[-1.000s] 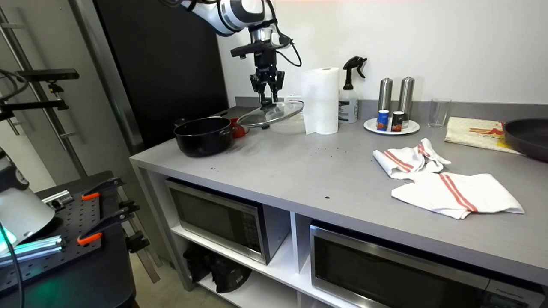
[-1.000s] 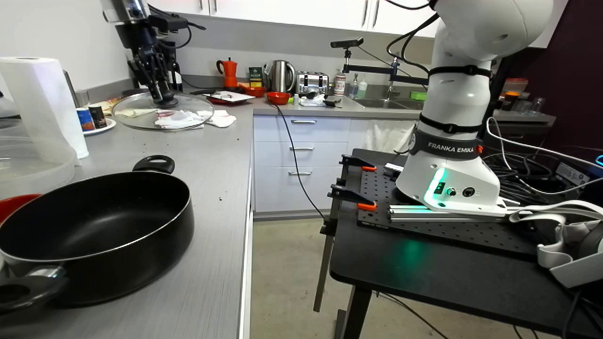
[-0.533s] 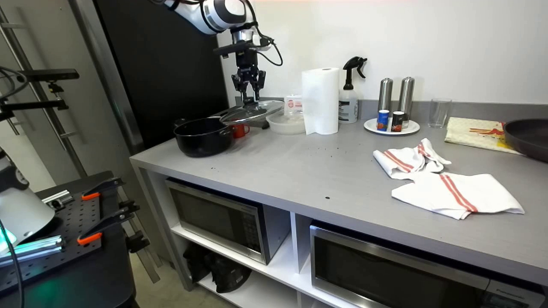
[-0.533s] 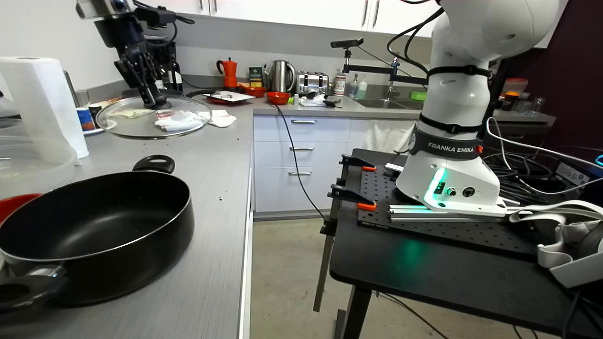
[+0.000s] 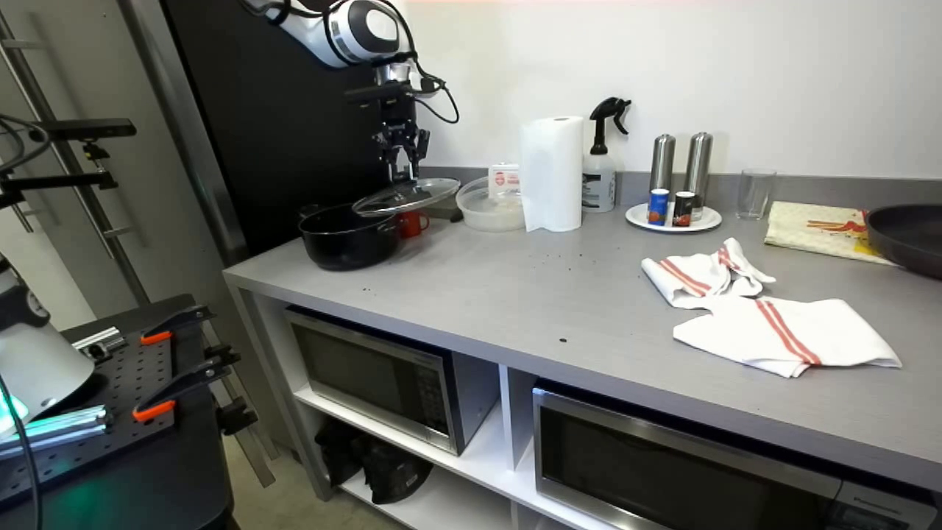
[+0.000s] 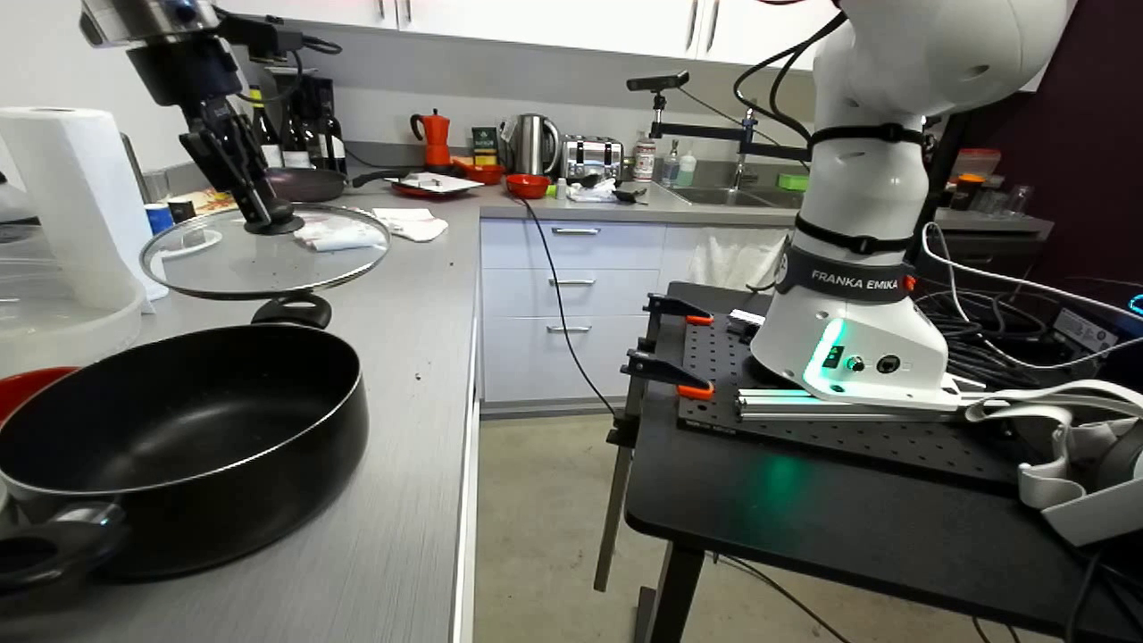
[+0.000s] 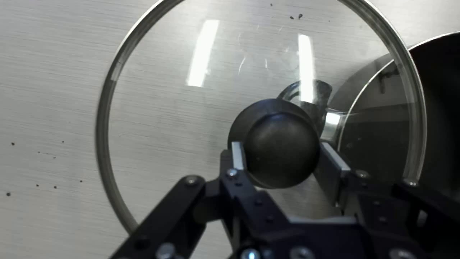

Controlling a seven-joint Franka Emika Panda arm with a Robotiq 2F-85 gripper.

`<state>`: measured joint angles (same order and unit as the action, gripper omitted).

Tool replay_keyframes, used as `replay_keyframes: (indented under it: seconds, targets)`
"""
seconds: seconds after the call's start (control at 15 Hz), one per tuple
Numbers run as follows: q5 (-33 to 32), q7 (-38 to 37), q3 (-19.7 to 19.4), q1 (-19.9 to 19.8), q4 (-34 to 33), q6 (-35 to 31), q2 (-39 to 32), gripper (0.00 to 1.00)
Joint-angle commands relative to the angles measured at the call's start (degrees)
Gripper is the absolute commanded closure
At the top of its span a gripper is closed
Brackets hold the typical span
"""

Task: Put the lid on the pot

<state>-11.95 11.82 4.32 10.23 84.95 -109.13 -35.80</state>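
Note:
The lid (image 5: pixel 412 197) is clear glass with a metal rim and a black knob; it also shows in an exterior view (image 6: pixel 223 268) and in the wrist view (image 7: pixel 165 118). My gripper (image 7: pixel 282 154) is shut on the black knob and holds the lid in the air, slightly tilted. The gripper also shows in both exterior views (image 5: pixel 402 174) (image 6: pixel 263 212). The black pot (image 5: pixel 346 243) stands open at the counter's end, with two handles (image 6: pixel 295 311). In the wrist view the pot (image 7: pixel 440 104) is at the right, and the lid overlaps its rim and one handle.
A red cup (image 5: pixel 413 223) and a clear plastic container (image 5: pixel 491 213) stand behind and beside the pot. A paper towel roll (image 5: pixel 552 173) and a spray bottle (image 5: pixel 599 173) stand near the wall. White towels (image 5: pixel 787 331) lie farther along the counter. A dark fridge panel (image 5: pixel 287 125) rises behind the pot.
My gripper has carried the lid along the counter toward the pot, leftward in both exterior views. The lid is also slightly lower. The pot has not moved.

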Motion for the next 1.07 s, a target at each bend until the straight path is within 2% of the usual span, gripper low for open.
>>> replay_keyframes:
  seconds: [0.0, 0.53, 1.0]
  targets:
    - [-1.7, 0.3, 1.3, 1.7, 1.3, 1.1, 1.4, 0.75]
    - [-3.5, 0.8, 3.4, 5.5, 1.9, 1.4, -0.3, 0.75]
    - [-6.6, 0.8, 4.5, 9.7, 0.4, 2.4, -4.5, 0.75]
